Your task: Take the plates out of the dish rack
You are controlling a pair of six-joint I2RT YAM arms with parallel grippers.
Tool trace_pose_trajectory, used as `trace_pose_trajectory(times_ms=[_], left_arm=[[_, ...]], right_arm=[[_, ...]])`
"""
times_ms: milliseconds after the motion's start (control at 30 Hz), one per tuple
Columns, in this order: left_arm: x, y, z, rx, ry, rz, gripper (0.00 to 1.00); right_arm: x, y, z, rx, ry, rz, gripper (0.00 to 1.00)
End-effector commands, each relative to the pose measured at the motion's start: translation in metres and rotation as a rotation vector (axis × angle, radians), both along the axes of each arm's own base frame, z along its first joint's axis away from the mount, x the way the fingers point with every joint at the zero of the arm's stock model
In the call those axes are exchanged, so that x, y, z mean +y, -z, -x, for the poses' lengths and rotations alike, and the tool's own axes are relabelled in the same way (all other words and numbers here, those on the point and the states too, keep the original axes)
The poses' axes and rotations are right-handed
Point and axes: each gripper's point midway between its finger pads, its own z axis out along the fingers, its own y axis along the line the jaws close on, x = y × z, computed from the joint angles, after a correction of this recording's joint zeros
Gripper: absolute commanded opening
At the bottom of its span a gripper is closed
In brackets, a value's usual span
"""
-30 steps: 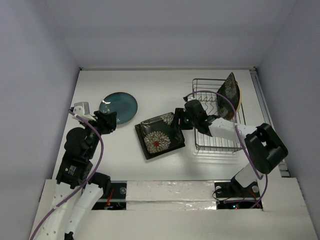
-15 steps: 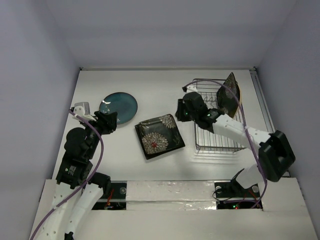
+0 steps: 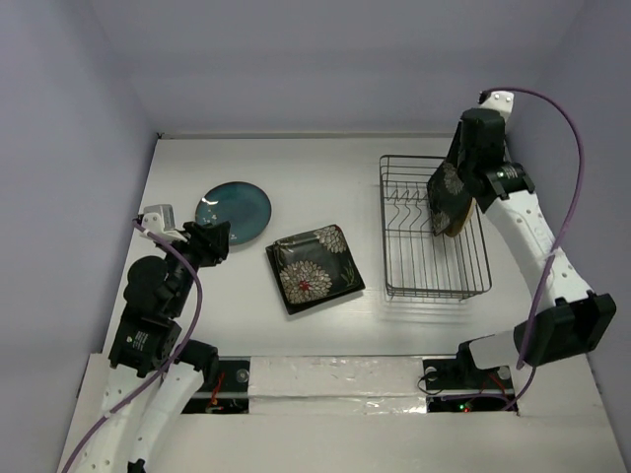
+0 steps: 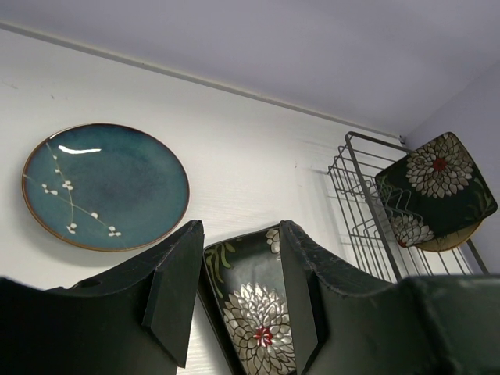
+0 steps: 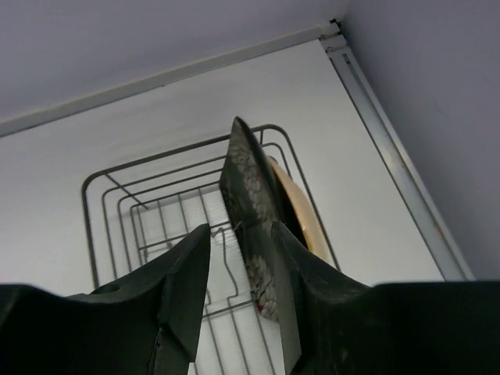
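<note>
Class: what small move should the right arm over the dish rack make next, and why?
Probably lower the right gripper a little, then close: its open jaws line up either side of the flowered plate standing on edge in the dish rack, not yet gripping it.

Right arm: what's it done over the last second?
The right gripper left the flat flowered plate and swung to the dish rack, open astride an upright plate at its far end. The left gripper, teal plate, flowered plate and rack stayed put.
</note>
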Motion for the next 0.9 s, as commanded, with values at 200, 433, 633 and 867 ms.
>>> trace_pose_trajectory(times_ms=[200,433,633,867], left_arm=[[-0.002,-0.006,-0.004,-0.026,0.006,0.004,0.41],[-0.003,-0.005,-0.006,-0.021,0.008,0.001,0.41],[-0.002,-0.005,-0.005,-0.021,0.005,0.002,0.41],[-0.003,-0.005,-0.005,-0.021,0.01,0.002,0.41]], right_arm=[[-0.052,0.026,-0.043,0.217,0.019,0.112,0.42],[-0.049,0.053,-0.053,0.271,-0.031,0.076,0.41],[-0.04,0.077,-0.056,0.309,-0.056,0.037,0.32],[-0.043,0.088,-0.05,0.339,-0.034,0.036,0.31]])
